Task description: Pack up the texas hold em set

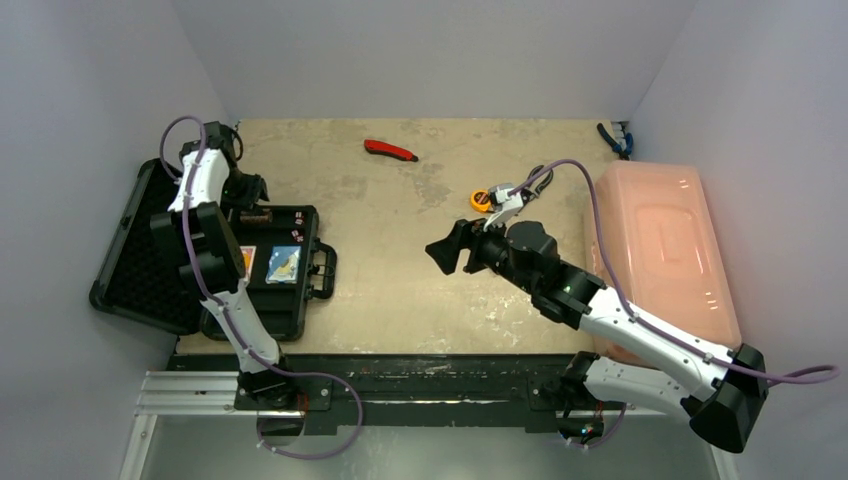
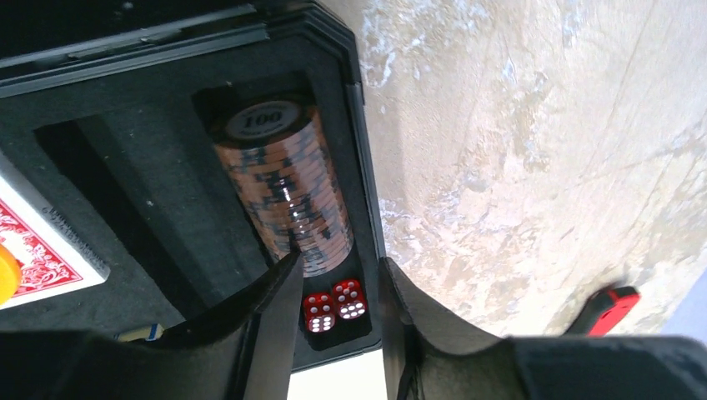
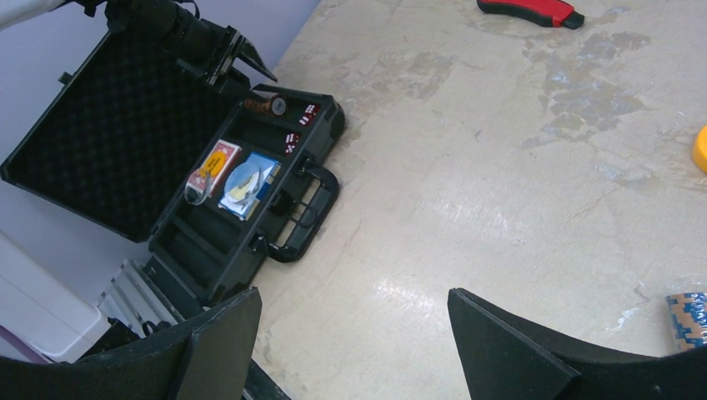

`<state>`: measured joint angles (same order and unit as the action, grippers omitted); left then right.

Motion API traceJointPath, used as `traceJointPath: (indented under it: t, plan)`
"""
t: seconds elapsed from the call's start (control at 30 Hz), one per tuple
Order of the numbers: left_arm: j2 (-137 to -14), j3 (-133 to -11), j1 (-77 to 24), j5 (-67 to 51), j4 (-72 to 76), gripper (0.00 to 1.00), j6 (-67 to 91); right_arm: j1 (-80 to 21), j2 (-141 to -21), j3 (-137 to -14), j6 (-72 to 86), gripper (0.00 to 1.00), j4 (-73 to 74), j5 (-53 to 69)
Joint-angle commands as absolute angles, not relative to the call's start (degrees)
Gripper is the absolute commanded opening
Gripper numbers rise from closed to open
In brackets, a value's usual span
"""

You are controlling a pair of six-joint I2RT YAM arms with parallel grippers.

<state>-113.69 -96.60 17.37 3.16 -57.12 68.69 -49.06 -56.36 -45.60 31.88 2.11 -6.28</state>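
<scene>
Now the roll [image 2: 283,183], lying along the case's [image 2: 354,125] far edge, is being faced end-on by the closing, empty left gripper [image 2: 338,265].

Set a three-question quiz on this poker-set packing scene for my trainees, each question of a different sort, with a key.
1. True or false: the black case has its lid shut.
2. What lies in the case right by the end of the chip roll? A) two red dice B) a tape measure C) a red-handled tool
3. Fill in: the ____ gripper hangs over the case, while the other hangs open over the table.
Key: 1. False, the lid lies open. 2. A. 3. Left: the left gripper is over the case, and the right gripper is out over the table, holding nothing.
</scene>
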Motion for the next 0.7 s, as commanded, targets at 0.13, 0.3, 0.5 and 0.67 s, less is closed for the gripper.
traceJointPath:
  t: [0.13,0.3,0.5,0.67]
  plan:
    - [-115.12,-95.28,15.11,1.84,-53.68,0.25,63.02,-48.78,-56.78,-45.25,32.03,0.87,0.23,-5.62]
    - [-115.05,-93.91,14.92,1.85,-52.92,0.22,62.05,-48.78,-56.84,-45.09,32.08,0.87,0.24,-5.73]
    - [-110.65,-93.60,13.09,5.76,-53.17,0.28,60.18,-48.78,-57.28,-45.26,32.15,0.87,0.20,-5.47]
    - [-108.79,-94.08,11.33,7.24,-53.88,0.29,58.79,-48.78,-57.57,-45.32,32.28,0.87,-1.22,-5.10]
